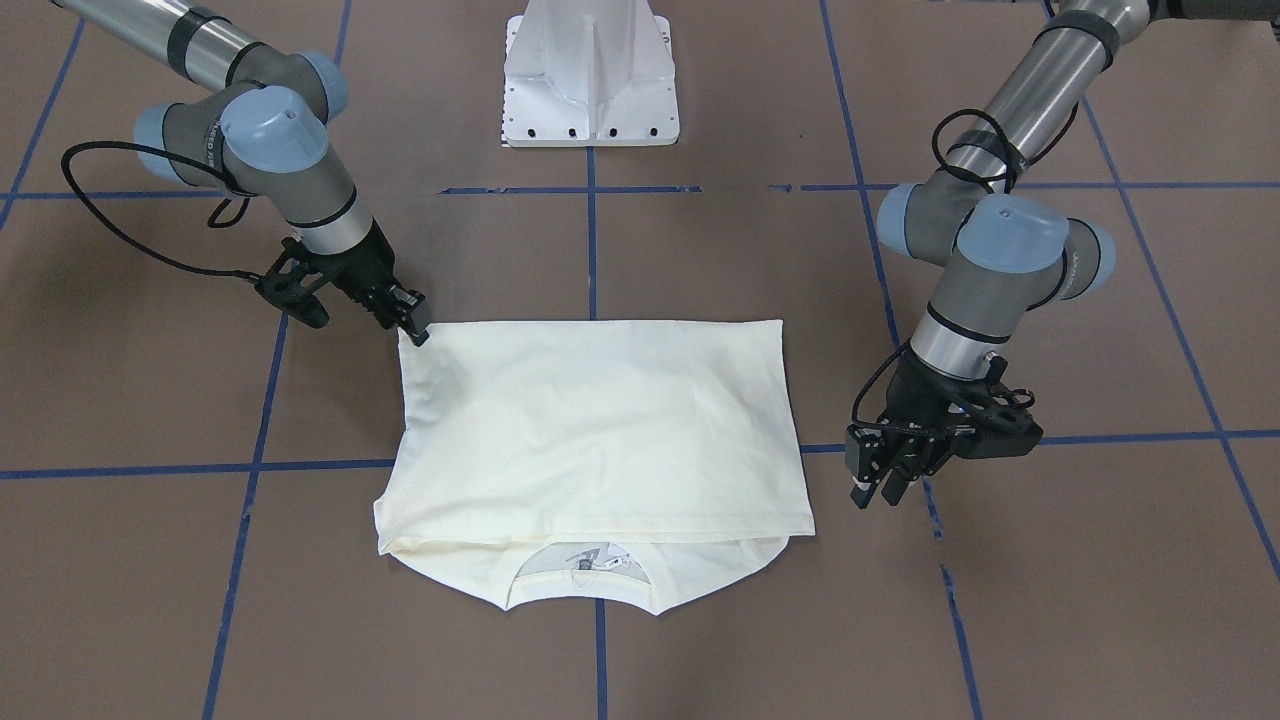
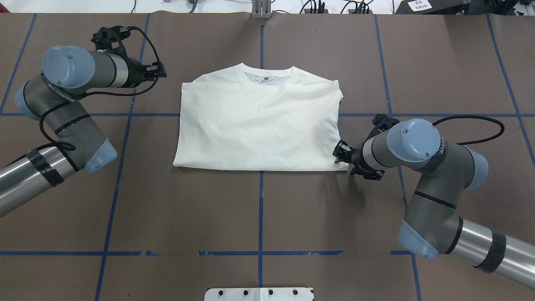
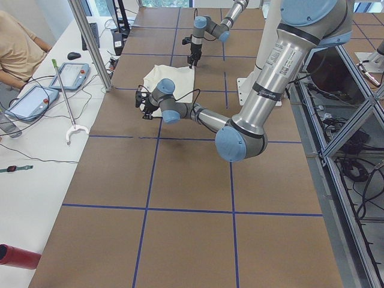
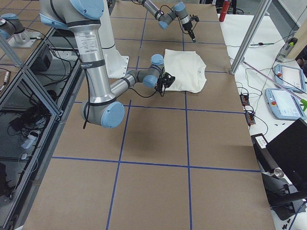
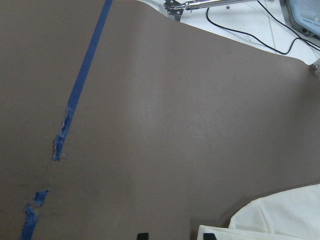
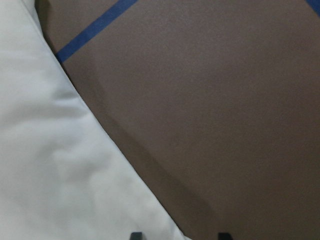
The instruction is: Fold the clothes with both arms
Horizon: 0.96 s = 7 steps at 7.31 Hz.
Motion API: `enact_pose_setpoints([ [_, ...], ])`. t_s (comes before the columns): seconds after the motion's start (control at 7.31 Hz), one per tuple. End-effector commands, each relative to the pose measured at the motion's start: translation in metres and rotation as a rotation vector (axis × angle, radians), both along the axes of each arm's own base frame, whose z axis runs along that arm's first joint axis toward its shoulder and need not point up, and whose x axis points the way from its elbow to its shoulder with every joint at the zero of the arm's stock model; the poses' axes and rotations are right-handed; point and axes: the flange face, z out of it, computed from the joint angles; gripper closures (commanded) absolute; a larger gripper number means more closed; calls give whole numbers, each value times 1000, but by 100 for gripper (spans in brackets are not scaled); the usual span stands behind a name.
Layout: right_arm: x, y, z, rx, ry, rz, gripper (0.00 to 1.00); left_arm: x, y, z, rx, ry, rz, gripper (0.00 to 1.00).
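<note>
The cream shirt (image 1: 600,420) lies folded on the brown table, plain side up, with its collar and neck label (image 2: 263,75) at the far edge in the overhead view (image 2: 259,125). The print is hidden. My right gripper (image 2: 338,152) sits low at the shirt's near right corner, also seen in the front view (image 1: 415,325). In its wrist view the fingertips stand apart with the cloth edge (image 6: 50,150) reaching in between them. My left gripper (image 1: 876,490) is open and empty, off the shirt's left side near the collar end (image 2: 161,70). Its wrist view shows the shirt edge (image 5: 285,215) at the lower right.
The white pedestal base (image 1: 590,80) stands at the robot's side of the table. Blue tape lines (image 2: 261,209) cross the brown surface. A side table with tablets (image 3: 72,75) and a metal pole (image 3: 90,42) stands beyond the far edge, where a person sits.
</note>
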Motion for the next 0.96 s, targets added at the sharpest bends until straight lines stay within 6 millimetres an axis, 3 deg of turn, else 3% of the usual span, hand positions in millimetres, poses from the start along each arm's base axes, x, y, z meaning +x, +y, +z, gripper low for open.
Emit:
enact_pose_setpoints([
  [0.0, -1, 2, -6, -9, -20, -28, 100, -6, 0, -5, 7, 7, -5, 53],
  [0.41, 12, 0, -15, -2, -46, -45, 100, -7, 3, 6, -4, -1, -4, 53],
  [0.55, 38, 15, -27, 12, -78, -50, 100, -9, 5, -1, 6, 11, -3, 53],
  [0.68, 75, 49, -33, 24, -105, -72, 100, -15, 11, -12, 22, 28, -4, 53],
  [0.82, 108, 98, -56, 17, -168, -153, 100, -21, 17, -16, 30, 37, -5, 53],
])
